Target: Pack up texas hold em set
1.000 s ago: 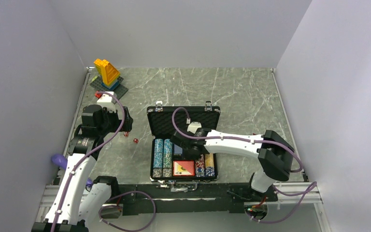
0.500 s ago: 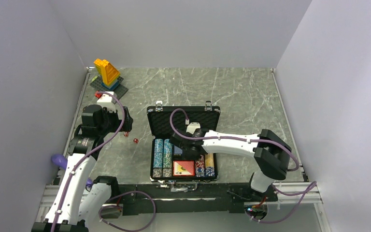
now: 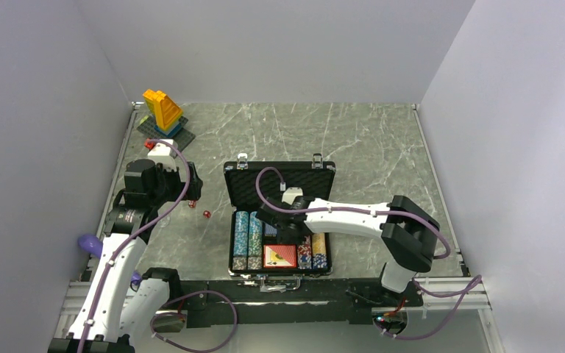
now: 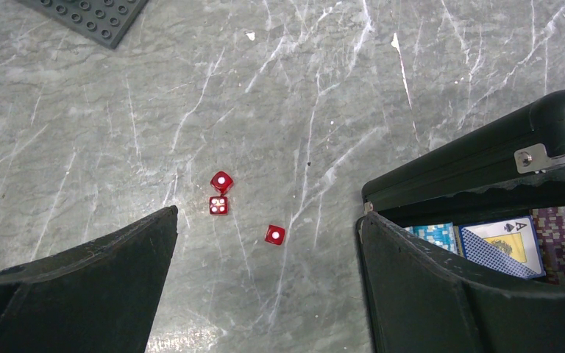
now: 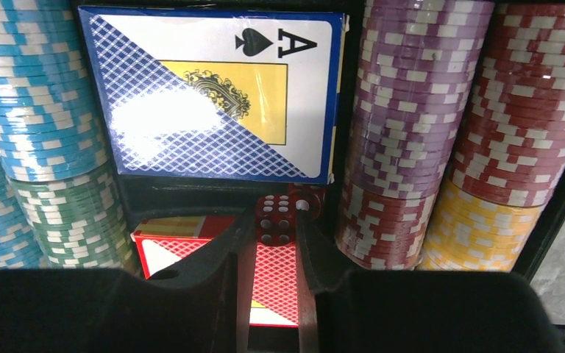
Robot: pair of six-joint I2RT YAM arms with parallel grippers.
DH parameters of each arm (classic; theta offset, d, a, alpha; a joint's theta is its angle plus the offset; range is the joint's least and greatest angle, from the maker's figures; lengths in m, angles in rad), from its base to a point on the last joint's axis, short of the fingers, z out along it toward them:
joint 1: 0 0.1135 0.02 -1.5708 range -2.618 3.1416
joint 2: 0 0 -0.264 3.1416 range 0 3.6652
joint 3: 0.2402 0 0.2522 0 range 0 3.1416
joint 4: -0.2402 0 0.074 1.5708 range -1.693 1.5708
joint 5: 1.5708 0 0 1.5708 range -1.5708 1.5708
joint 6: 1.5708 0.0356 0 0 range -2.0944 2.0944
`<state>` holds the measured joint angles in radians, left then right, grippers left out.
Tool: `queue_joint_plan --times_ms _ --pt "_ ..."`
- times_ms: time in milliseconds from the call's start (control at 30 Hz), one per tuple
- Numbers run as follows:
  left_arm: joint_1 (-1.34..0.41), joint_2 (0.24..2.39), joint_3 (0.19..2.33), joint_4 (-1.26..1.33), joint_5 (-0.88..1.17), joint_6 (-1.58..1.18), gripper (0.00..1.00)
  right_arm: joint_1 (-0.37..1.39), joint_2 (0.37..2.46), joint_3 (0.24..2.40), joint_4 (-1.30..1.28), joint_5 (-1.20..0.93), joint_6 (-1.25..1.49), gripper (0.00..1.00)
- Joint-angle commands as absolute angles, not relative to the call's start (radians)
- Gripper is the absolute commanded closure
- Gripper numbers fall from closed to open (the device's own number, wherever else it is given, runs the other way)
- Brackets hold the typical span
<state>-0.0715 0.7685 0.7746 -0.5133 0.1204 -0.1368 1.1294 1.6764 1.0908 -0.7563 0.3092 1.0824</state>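
Clamped on a red die (image 5: 274, 213), the right end effector (image 5: 274, 229) sits low in the case (image 3: 279, 166) between the two card decks (image 5: 213, 92) (a tight slot). Released askew, the die could perch on a deck and foul the lid. Farther out, the left end effector (image 4: 266, 217) hangs wide apart over three loose dice (image 4: 221, 195), which a clumsy pinch could scatter.

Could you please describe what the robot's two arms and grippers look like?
The left arm and right arm have white link shells with bulky black joint housings. A purple cable loops along each. The left gripper and right gripper carry matte black, wedge-shaped fingers. No markings are readable.
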Motion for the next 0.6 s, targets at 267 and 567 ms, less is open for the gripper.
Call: queue_joint_plan --times_ms 267,567 --pt "-0.074 0.763 0.792 -0.478 0.133 -0.139 0.0 1.134 1.71 1.134 -0.753 0.308 1.058 0.96" --pt "-0.074 0.765 0.792 -0.479 0.132 -0.14 0.01 1.133 1.728 1.158 -0.811 0.325 1.069 0.91"
